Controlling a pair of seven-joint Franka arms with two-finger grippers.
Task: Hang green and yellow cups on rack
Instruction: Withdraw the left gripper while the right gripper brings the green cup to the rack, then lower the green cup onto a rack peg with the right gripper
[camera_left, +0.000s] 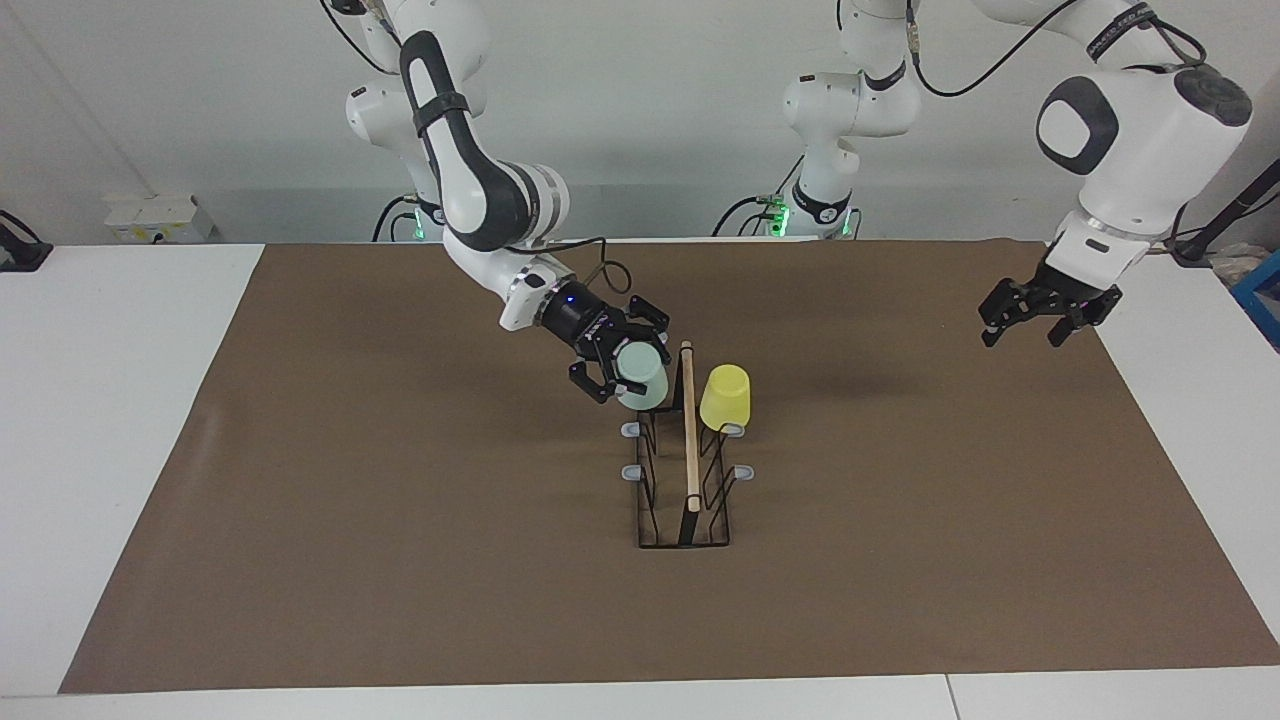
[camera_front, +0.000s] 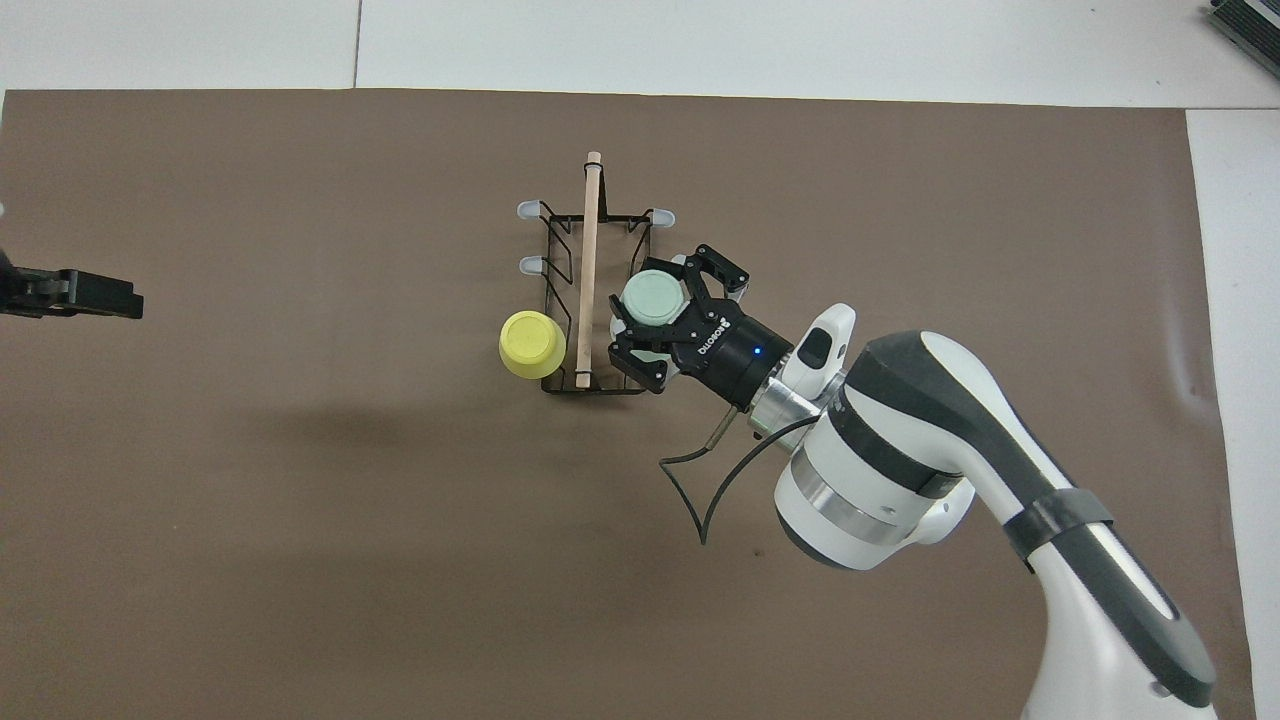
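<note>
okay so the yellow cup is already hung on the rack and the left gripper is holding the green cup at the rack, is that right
Not quite: the right gripper, not the left, holds the green cup at the rack, as the facing view shows. The left gripper hangs empty over the left arm's end of the table. The yellow cup is indeed on the rack.

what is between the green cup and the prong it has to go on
Nothing visible. The right gripper holds the green cup mouth down at the rack, over the prong nearest the robots on the right arm's side. The yellow cup hangs on the other row, past the wooden bar. The left gripper waits open, away.
</note>
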